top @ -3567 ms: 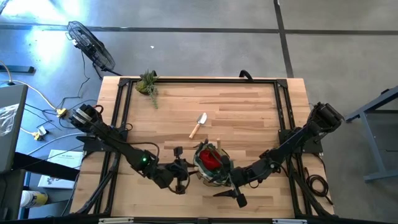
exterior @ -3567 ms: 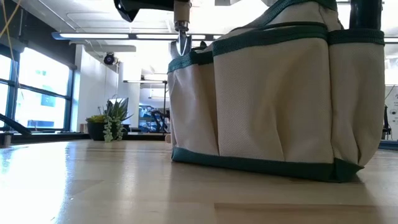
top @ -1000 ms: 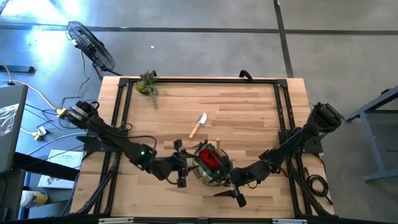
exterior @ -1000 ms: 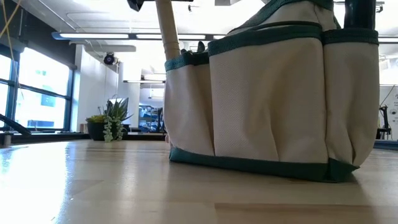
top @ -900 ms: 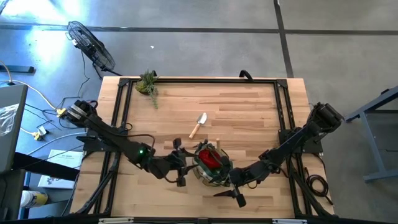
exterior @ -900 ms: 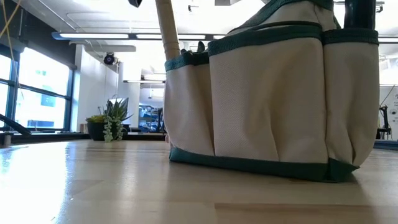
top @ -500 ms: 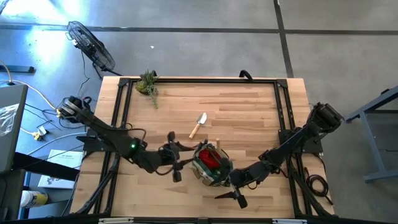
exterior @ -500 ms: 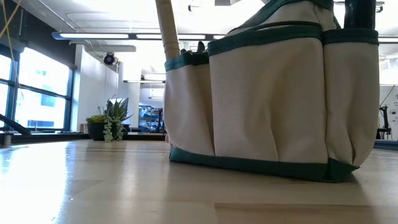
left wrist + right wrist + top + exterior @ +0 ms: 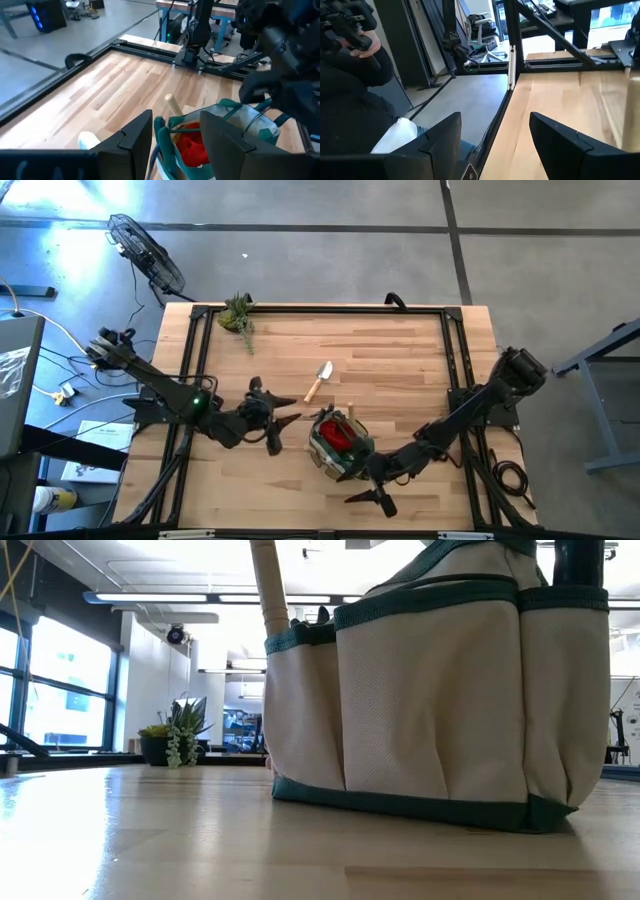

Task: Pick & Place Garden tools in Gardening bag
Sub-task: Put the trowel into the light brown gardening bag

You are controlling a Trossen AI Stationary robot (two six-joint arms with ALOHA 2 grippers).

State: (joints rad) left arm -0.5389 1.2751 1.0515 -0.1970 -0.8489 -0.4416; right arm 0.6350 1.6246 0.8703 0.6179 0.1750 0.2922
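One trowel (image 9: 319,381) left on the table, just right of the empty, parted left gripper (image 9: 277,423), handle apparently nearest; right gripper (image 9: 372,498) waits open.

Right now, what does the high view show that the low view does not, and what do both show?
Only the high view shows the left hand, empty beside the bag, the right hand, the trowel lying on the table, and red fabric inside the bag. Only the low view shows the bag's outer pockets. Both show the gardening bag and the plant.
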